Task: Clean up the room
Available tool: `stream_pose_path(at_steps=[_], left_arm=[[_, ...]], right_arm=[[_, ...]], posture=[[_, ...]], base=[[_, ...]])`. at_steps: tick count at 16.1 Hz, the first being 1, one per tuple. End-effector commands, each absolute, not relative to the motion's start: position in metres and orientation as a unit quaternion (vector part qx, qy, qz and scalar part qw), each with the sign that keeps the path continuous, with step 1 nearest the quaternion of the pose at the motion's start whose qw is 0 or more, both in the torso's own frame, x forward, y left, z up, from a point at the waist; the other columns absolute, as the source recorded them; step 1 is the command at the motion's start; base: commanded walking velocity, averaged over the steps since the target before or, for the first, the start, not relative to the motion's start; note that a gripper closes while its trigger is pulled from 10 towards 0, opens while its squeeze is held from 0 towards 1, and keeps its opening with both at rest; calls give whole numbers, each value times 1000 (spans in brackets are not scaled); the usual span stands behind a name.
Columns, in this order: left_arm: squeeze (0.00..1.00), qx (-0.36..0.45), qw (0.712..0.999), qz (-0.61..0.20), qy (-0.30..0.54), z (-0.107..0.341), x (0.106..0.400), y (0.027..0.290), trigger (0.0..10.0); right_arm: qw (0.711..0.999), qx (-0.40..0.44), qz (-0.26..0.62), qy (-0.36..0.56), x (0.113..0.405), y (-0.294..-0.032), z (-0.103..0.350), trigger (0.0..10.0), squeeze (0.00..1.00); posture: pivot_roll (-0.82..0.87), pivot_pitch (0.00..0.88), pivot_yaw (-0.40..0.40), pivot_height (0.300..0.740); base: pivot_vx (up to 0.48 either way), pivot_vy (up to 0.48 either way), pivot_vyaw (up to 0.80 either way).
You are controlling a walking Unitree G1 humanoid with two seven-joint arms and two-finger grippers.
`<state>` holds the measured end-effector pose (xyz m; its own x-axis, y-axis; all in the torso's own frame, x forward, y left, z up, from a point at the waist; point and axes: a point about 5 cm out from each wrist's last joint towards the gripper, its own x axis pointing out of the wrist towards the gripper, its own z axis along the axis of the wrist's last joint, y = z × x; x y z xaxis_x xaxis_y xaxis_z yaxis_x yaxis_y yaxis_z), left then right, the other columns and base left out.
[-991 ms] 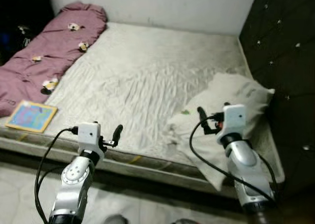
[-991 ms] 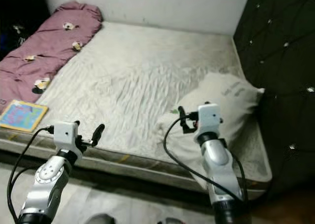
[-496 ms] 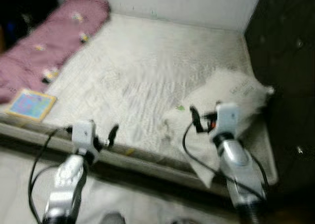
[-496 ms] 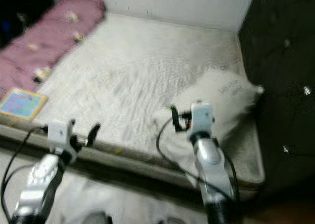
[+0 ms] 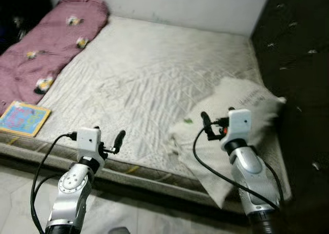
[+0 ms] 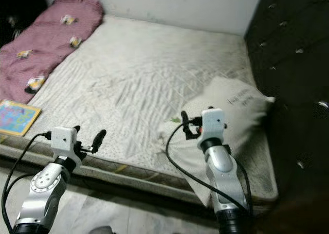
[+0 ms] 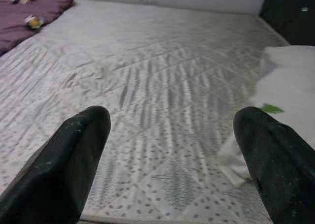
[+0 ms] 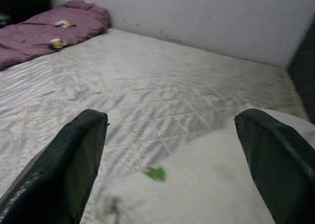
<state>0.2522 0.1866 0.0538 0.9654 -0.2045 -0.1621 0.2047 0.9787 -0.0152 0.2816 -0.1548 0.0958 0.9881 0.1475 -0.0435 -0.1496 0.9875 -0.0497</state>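
Note:
A bare white quilted mattress (image 5: 154, 69) lies before me. A white pillow (image 5: 253, 97) rests crooked at its near right corner, and a small green scrap (image 5: 188, 121) lies by the pillow's edge. A purple blanket (image 5: 46, 43) is bunched along the far left side, with a colourful book (image 5: 23, 118) on the near left edge. My left gripper (image 5: 109, 132) hovers open at the mattress's front edge. My right gripper (image 5: 217, 114) hangs open just above the pillow, and between its fingers (image 8: 81, 150) I see the green scrap (image 8: 156, 173).
A dark tufted headboard (image 5: 298, 64) stands along the right side of the bed. A pale wall (image 5: 180, 5) closes off the far end. Light floor (image 5: 20, 193) runs in front of the bed frame.
The head camera shook and shifted a little, blurring the middle frames. Both arms keep their pose, and nothing on the bed has moved.

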Motion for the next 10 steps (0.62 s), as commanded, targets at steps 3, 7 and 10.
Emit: stream_pose_path(at_steps=[3, 7, 10], left_arm=[[0, 6, 992, -93, 81, 56, 255, 188, 10000], [0, 16, 992, -95, 80, 56, 256, 188, 10000], [0, 15, 992, -96, 80, 57, 256, 188, 10000]], right_arm=[[997, -32, 65, 15, 284, -159, 100, 10000, 0], [997, -33, 67, 13, 285, -159, 100, 10000, 0], [997, -33, 68, 13, 286, -159, 101, 10000, 0]], posture=[[-21, 0, -36, 740], [-18, 0, -38, 740], [-19, 0, -38, 740]], base=[[89, 0, -690], [0, 0, -269], [0, -82, 0]])
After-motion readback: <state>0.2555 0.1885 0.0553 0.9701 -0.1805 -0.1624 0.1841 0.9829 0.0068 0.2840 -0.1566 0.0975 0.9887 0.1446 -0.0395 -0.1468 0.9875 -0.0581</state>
